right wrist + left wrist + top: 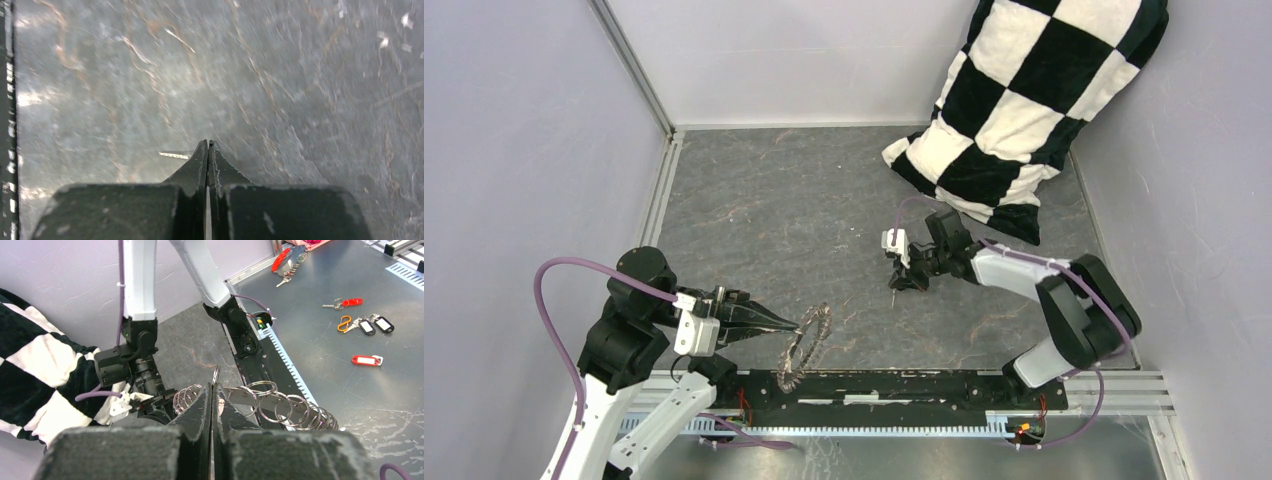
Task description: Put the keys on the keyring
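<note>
nearest, by the front edge of the surface (804, 200): left jaws clamped shut on the rim of the keyring (816, 320), holding it upright and edge-on, crowded with small hanging loops (280, 405). likely to swing or twist in so thin a pinch if nudged, closing off any free stretch of rim. farther out, mid-surface and well apart from the keyring: right jaws pressed together, seemingly on a key (174, 155), with only a sliver of silvery blade poking out sideways. easy to lose from so slight a grip: could pivot, slip and drop to the surface on the way over. hard to line up so small a head with the rim; may snag on the loops instead. more keys, with tags, lie beyond the rail.
</note>
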Controlling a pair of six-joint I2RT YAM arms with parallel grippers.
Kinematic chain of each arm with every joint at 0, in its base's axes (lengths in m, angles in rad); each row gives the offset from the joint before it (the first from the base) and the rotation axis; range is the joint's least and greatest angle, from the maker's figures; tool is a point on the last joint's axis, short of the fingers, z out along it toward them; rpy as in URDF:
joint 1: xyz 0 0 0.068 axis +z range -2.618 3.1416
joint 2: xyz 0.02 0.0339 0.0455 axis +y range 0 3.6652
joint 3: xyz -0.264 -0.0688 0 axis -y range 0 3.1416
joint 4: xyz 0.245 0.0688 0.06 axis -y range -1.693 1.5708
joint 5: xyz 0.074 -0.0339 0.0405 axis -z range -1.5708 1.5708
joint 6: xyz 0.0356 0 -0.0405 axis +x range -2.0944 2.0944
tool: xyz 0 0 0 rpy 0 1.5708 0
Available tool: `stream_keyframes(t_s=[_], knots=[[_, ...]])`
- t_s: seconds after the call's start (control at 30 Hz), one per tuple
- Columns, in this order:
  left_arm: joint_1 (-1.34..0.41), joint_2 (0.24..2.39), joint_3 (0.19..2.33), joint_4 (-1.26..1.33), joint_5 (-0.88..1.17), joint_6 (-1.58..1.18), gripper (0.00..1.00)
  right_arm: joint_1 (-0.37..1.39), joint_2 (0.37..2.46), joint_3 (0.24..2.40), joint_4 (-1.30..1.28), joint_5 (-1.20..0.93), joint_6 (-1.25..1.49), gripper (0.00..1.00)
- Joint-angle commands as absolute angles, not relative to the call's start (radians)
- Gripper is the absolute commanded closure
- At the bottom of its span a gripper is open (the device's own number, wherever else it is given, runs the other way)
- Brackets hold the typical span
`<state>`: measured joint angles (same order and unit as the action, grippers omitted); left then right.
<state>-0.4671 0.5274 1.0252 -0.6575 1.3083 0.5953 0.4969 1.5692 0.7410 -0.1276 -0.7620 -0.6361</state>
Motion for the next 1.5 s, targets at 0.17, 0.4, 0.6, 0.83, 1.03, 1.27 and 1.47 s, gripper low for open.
stream_keyframes(t_s=[0.17,0.4,0.6,0.83,1.03,1.27,1.47], knots=[[-0.470,0.538,1.034,-0.704,1.307,0.659,0.98,0.650,1.219,0.547,0.210,-0.702,-0.434,0.99],[-0.469,0.539,1.006,-0.713,1.324,0.668,0.98,0.796,0.958,0.482,0.294,-0.665,-0.347,1.00],[-0.470,0.537,0.996,-0.712,1.330,0.660,0.98,0.829,0.943,0.472,0.269,-0.676,-0.317,1.00],[-0.469,0.538,0.998,-0.712,1.333,0.655,0.98,0.841,1.097,0.445,0.297,-0.508,-0.268,1.00],[-0.469,0.534,1.004,-0.712,1.329,0.657,0.98,0.844,1.343,0.546,0.207,-0.356,-0.298,1.00],[-0.469,0.532,1.015,-0.712,1.322,0.654,0.98,0.861,1.571,0.719,0.120,-0.352,-0.312,1.00],[-0.469,0.531,1.022,-0.711,1.316,0.650,0.98,0.860,1.631,0.796,0.059,-0.346,-0.320,0.84]])
